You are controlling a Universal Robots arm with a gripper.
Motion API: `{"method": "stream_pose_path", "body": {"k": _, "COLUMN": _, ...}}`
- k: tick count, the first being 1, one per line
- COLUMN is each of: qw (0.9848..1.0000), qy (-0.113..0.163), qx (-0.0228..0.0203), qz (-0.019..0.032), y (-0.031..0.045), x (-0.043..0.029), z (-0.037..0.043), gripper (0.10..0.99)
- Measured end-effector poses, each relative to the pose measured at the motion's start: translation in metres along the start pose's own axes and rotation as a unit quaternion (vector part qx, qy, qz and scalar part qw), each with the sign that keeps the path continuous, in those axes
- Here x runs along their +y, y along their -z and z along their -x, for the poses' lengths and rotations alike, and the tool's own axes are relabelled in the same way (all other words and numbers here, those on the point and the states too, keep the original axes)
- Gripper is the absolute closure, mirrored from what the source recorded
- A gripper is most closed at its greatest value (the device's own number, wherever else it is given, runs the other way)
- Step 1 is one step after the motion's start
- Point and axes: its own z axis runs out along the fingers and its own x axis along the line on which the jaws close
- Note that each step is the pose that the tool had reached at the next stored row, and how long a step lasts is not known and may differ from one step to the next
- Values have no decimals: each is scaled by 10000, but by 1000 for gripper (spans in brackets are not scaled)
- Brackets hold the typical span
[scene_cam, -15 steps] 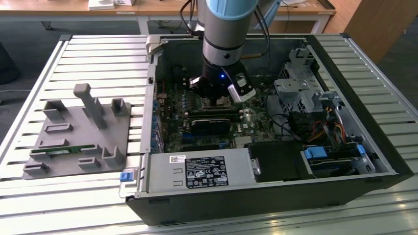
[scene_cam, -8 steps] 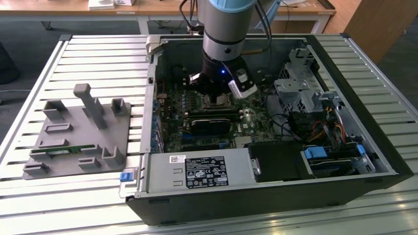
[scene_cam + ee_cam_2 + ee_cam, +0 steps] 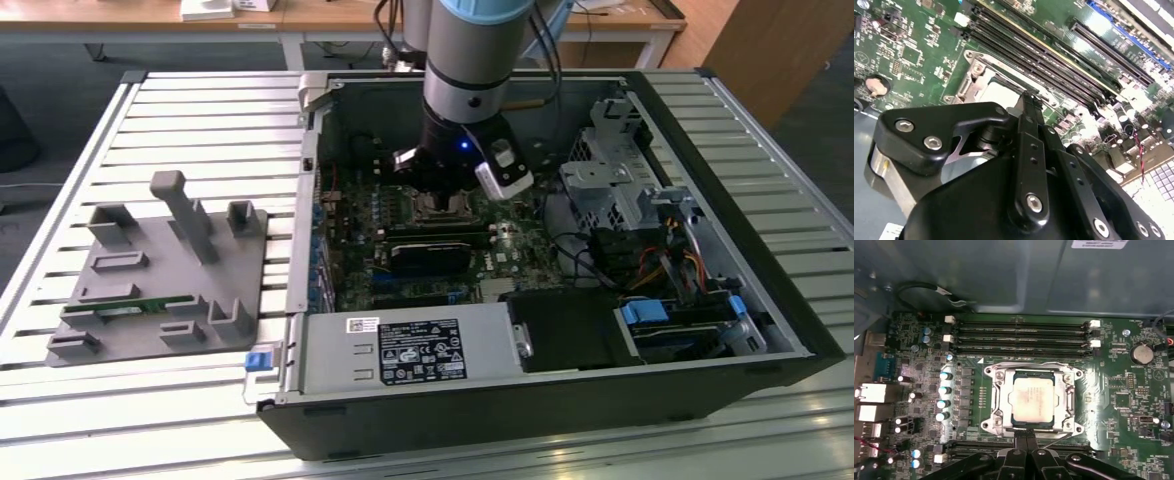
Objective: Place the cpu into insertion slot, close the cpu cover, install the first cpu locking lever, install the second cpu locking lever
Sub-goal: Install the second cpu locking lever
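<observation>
In the first wrist view the cpu [image 3: 1033, 396], a pale silvery square chip, lies flat in the insertion slot [image 3: 990, 373] on the green board. The cpu cover [image 3: 1070, 396], a thin silver frame, lies down around the chip. My gripper [image 3: 1027, 433] is shut, its two black fingers pressed together with nothing seen between them, right at the socket's edge. A thin metal locking lever [image 3: 1059, 439] runs beside the fingertips. The second wrist view has the gripper [image 3: 1029, 98] tip over the cpu [image 3: 998, 93]. In the exterior view the gripper [image 3: 447, 192] hangs inside the open computer case.
Long black memory slots [image 3: 1019, 337] flank the socket on two sides. A long black card [image 3: 434, 248] lies just in front of the socket, with a power supply [image 3: 407, 350] and drive cage [image 3: 614, 190] nearby. A grey fixture plate [image 3: 160, 270] sits at the exterior view's left.
</observation>
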Motion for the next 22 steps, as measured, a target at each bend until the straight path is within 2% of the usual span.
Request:
{"method": "stream_pose_path", "body": {"k": 5, "qw": 10000, "qy": -3, "qx": 15, "qz": 1, "y": 1, "x": 0, "z": 80, "gripper": 980}}
{"method": "stream_pose_path", "body": {"k": 8, "qw": 10000, "qy": -4, "qx": 21, "qz": 0, "y": 2, "x": -2, "z": 100, "gripper": 980}}
{"method": "stream_pose_path", "body": {"k": 13, "qw": 10000, "qy": -4, "qx": 21, "qz": 2, "y": 12, "x": -72, "z": 97, "gripper": 980}}
{"method": "stream_pose_path", "body": {"k": 16, "qw": 10000, "qy": -4, "qx": 21, "qz": 4, "y": 13, "x": -99, "z": 51, "gripper": 980}}
{"method": "stream_pose_path", "body": {"k": 20, "qw": 10000, "qy": -4, "qx": 21, "qz": 6, "y": 10, "x": -120, "z": -100, "gripper": 980}}
{"method": "stream_pose_path", "body": {"k": 22, "qw": 10000, "qy": -4, "qx": 21, "qz": 9, "y": 5, "x": -137, "z": -140, "gripper": 980}}
